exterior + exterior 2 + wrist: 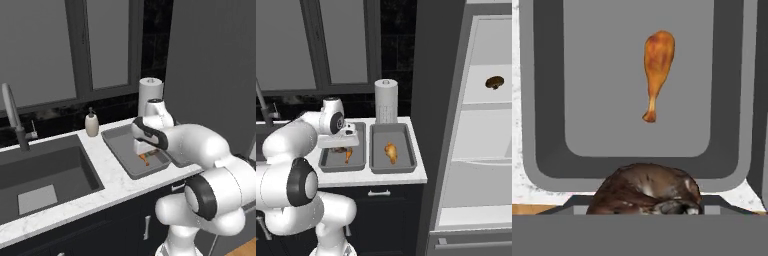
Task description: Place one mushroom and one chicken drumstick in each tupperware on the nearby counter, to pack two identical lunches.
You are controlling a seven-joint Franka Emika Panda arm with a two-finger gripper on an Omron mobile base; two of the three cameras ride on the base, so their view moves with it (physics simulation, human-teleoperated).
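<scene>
Two grey tupperwares stand side by side on the white counter (381, 177). A chicken drumstick (348, 155) lies in the left tupperware (331, 161), and another chicken drumstick (390, 152) lies in the right tupperware (406, 161). My gripper (345, 145) hovers over the left one, shut on a brown mushroom (644, 190) that hides the fingertips in the hand view. Below it lies the drumstick (657, 70) on the tupperware's floor (592, 100). From the left base view the gripper (142, 149) is just above this tupperware (120, 145). A second mushroom (495, 82) rests on a fridge shelf.
A paper towel roll (386, 100) stands behind the tupperwares. To the left are a soap bottle (92, 124), a dark sink (45, 170) and its faucet (15, 120). The open fridge (481, 150) stands right of the counter's end.
</scene>
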